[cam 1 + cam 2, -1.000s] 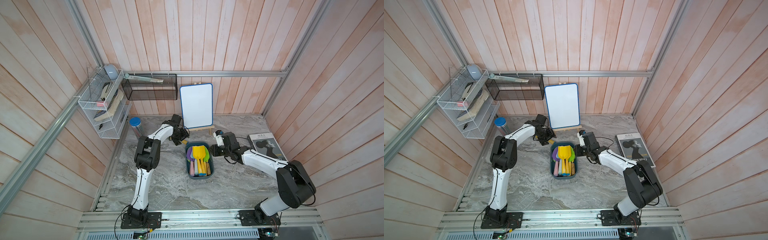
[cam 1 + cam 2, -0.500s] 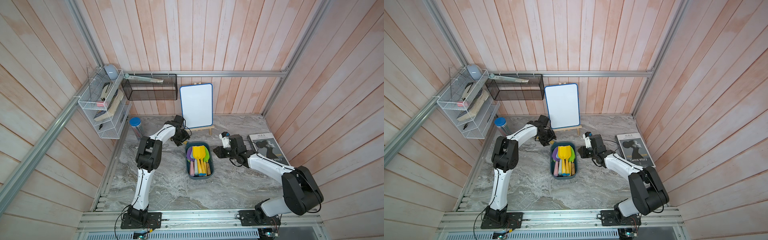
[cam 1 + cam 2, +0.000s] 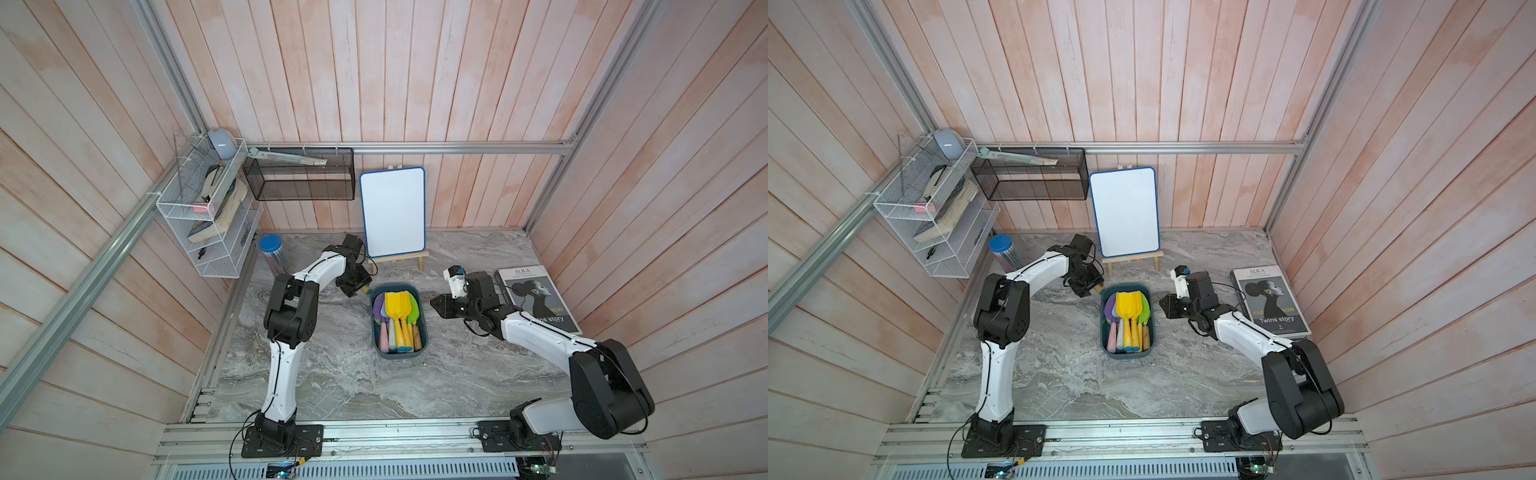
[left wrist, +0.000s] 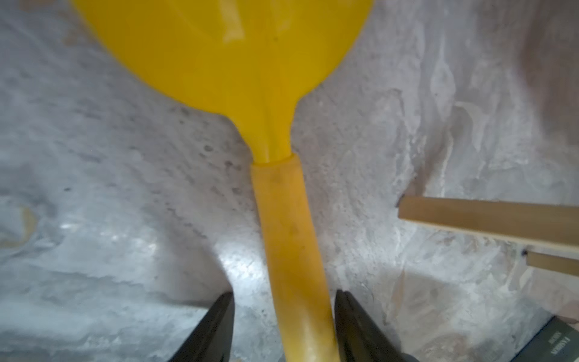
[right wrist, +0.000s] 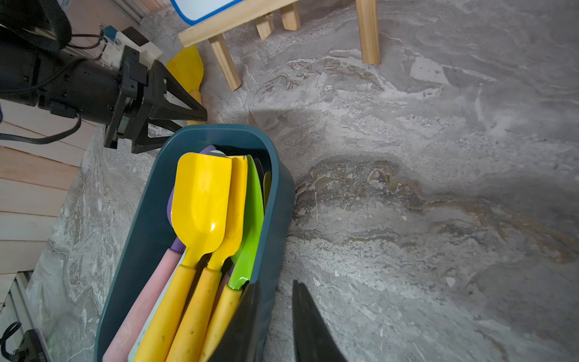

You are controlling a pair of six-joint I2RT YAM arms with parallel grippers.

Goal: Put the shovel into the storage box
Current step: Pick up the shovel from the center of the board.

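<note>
Right gripper [image 3: 435,304] has retreated, narrowly open, empty; between the left gripper's [image 4: 283,293] half-open jaws lies a shovel [image 4: 282,219], outside the storage box [image 5: 150,194].

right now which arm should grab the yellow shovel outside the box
Left. The left gripper straddles the handle of the yellow shovel, jaws open either side; the right gripper is empty beside the storage box, farther off.

On the magazine cover [image 3: 1271,300]: "ALILA" at top; "Twins story" near bottom
</note>
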